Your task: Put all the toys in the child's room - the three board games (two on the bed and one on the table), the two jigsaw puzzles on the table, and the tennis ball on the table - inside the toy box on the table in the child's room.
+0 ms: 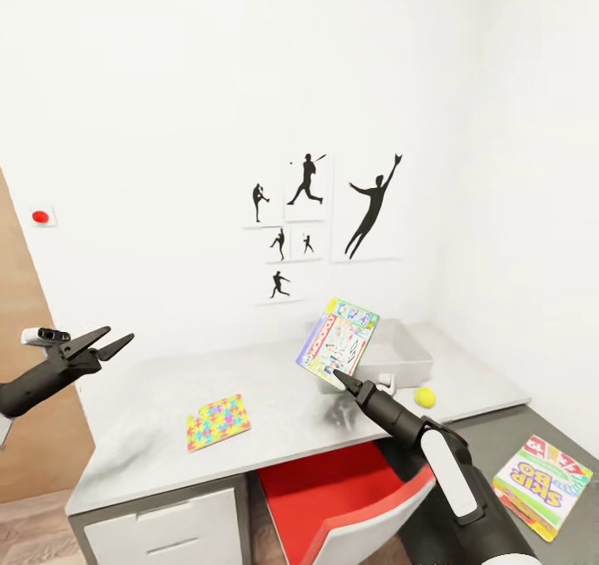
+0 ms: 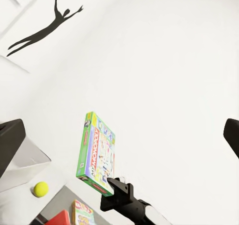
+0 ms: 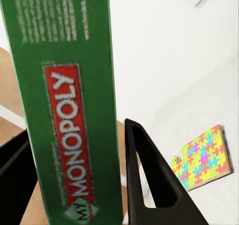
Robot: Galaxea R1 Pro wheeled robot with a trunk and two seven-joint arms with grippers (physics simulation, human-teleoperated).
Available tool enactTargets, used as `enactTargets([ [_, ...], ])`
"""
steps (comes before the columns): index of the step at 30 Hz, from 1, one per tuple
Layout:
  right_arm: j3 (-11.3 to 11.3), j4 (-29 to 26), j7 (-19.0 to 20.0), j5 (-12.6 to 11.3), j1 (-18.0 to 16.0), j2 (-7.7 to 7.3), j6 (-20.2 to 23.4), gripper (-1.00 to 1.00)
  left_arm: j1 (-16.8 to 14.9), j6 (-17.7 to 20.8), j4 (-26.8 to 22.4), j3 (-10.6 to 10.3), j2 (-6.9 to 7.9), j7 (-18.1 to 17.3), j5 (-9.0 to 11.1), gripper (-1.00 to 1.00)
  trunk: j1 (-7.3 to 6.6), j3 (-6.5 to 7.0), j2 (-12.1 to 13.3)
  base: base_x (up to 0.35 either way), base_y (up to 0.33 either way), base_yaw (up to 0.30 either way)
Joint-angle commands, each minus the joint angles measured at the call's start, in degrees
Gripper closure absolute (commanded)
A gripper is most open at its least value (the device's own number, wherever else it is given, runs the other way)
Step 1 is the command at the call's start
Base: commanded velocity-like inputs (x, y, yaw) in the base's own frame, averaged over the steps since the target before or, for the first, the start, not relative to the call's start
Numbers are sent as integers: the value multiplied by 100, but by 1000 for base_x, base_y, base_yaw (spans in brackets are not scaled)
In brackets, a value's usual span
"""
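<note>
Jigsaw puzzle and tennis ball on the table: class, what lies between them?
In the head view, the right hand holding the Monopoly box comes between jigsaw puzzle and tennis ball.

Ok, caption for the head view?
Right gripper holds a Monopoly box above the table, before the toy box.

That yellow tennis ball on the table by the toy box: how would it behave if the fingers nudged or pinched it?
The tennis ball is round and lies free on the flat table, so a nudge would probably send it rolling, perhaps off the near edge. Its curved surface may squirt out of a narrow pinch. The toy box beside it could stop a roll that way.
</note>
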Motion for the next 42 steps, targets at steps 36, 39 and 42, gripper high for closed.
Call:
enactTargets([
  [36,-6,1,2,-35,-7,2,42,100,-3,61,-1,1,2,-22,0,-100,3,-11,-9,121,-14,-186],
  [39,-6,1,2,-35,-7,2,42,100,-3,61,-1,1,2,-22,-1,-100,3,-11,-9,86,0,0],
  [42,-6,1,2,-35,-7,2,39,100,-3,62,-1,1,2,-22,0,-100,3,-11,-9,77,0,0],
])
